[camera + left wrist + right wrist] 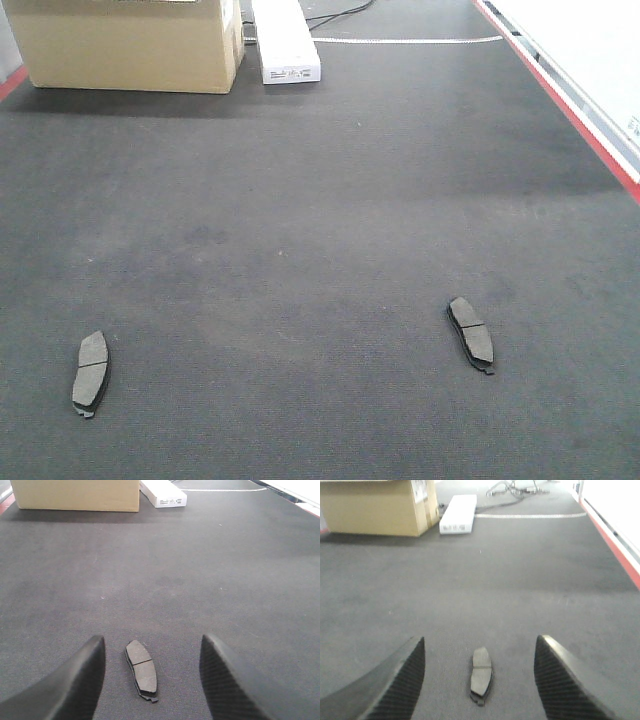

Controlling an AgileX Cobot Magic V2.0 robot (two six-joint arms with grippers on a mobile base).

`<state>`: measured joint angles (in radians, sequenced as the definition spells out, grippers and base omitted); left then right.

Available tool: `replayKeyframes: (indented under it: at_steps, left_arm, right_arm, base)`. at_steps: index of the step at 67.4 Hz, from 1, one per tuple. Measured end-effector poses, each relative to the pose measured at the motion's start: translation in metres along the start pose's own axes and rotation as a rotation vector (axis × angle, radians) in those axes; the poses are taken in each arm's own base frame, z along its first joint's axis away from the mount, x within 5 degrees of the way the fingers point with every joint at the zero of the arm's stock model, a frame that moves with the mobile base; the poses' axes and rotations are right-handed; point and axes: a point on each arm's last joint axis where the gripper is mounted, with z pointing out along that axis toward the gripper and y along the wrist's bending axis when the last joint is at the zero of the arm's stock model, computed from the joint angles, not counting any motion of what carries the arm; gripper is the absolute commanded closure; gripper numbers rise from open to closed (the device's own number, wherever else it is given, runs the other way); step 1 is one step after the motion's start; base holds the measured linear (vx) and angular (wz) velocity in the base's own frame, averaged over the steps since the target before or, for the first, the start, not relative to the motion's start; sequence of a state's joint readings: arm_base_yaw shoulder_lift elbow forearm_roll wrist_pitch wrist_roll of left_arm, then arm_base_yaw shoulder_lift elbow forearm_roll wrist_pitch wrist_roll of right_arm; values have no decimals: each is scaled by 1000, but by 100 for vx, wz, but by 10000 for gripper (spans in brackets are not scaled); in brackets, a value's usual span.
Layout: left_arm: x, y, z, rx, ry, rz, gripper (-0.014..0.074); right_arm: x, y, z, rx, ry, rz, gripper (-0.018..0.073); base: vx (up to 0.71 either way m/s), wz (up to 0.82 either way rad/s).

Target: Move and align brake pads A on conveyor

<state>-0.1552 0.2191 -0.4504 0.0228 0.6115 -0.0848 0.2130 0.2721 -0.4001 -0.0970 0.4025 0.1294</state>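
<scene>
Only two brake pads A show on the conveyor point(300, 200). The left pad point(91, 373) lies well in front of the cardboard box point(130, 45), and the right pad point(471, 334) lies far out to the box's right. They sit well apart and lean opposite ways, so I judge the aligning not yet done.

The left gripper point(152, 639) has its fingers spread wide, with a pad point(141, 669) untouched on the belt beyond and below them. The right gripper point(480, 639) faces a pad point(481, 674) the same way. Neither holds anything, so both moving and lining up remain.
</scene>
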Motion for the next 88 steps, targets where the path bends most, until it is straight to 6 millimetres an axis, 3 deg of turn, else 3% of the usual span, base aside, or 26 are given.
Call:
replayKeyframes:
  at_steps: [88]
  left_arm:
    - [0,0,0,0,0,0,202]
  right_arm:
    - [0,0,-1,0,-8,0,110]
  base:
    - [-4,1]
